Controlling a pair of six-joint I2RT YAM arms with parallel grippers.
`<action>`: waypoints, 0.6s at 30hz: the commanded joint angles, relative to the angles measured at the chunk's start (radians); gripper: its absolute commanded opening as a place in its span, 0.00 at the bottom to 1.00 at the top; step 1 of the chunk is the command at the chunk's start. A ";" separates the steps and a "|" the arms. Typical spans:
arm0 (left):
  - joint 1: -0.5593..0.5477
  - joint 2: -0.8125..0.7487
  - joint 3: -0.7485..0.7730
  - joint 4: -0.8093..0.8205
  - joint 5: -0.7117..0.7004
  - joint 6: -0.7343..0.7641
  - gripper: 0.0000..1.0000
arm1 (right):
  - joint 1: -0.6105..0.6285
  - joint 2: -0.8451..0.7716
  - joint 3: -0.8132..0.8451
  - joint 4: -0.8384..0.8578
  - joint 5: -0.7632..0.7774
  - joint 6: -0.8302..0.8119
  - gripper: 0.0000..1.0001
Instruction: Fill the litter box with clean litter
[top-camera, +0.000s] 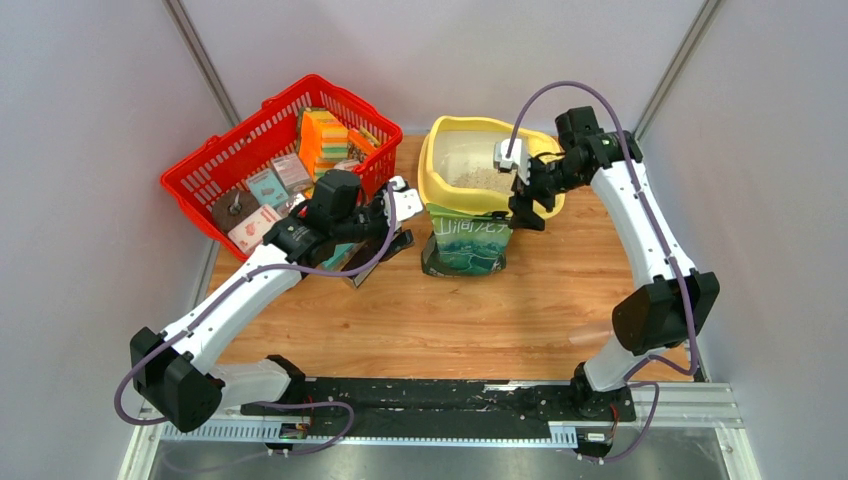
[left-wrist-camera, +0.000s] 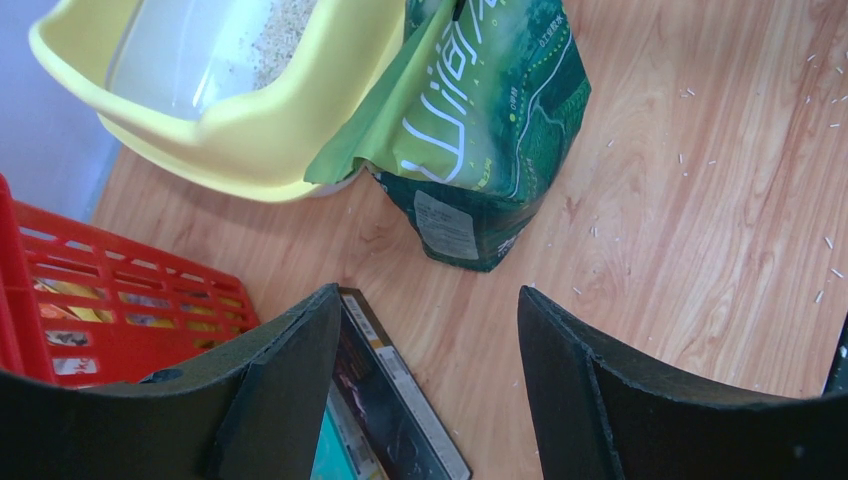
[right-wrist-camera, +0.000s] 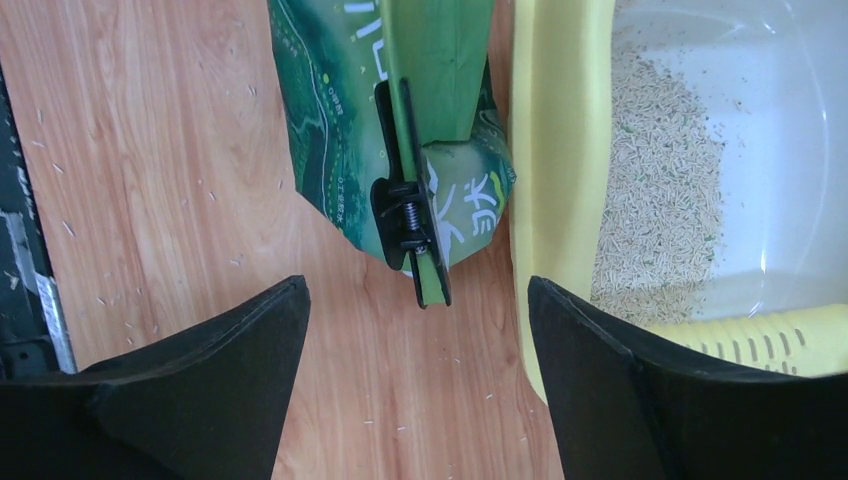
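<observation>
The pale yellow litter box (top-camera: 438, 185) stands at the back of the table, with a patch of clean litter (top-camera: 482, 179) in its white basin. A green printed bag (top-camera: 468, 240) stands upright against its front; a black clip (right-wrist-camera: 410, 210) closes the folded top. My right gripper (top-camera: 530, 205) is open and empty, above the table by the bag's right side and the box rim (right-wrist-camera: 560, 150); the litter (right-wrist-camera: 655, 190) shows beside it. My left gripper (top-camera: 405, 215) is open and empty, left of the bag (left-wrist-camera: 490, 120), and sees the box (left-wrist-camera: 250, 130).
A red mesh basket (top-camera: 215, 165) full of packages and sponges stands at the back left, also in the left wrist view (left-wrist-camera: 110, 310). A dark flat box (left-wrist-camera: 400, 400) lies under my left gripper. Stray granules are scattered on the wooden table (right-wrist-camera: 150, 200).
</observation>
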 joint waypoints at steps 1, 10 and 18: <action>0.002 -0.011 0.007 0.028 -0.008 -0.053 0.72 | 0.044 -0.038 -0.054 0.060 0.086 -0.113 0.82; 0.002 -0.014 0.004 0.023 -0.017 -0.050 0.72 | 0.112 -0.073 -0.148 0.189 0.141 -0.072 0.60; 0.002 -0.016 -0.005 0.029 -0.006 -0.061 0.72 | 0.147 -0.143 -0.234 0.280 0.201 -0.064 0.49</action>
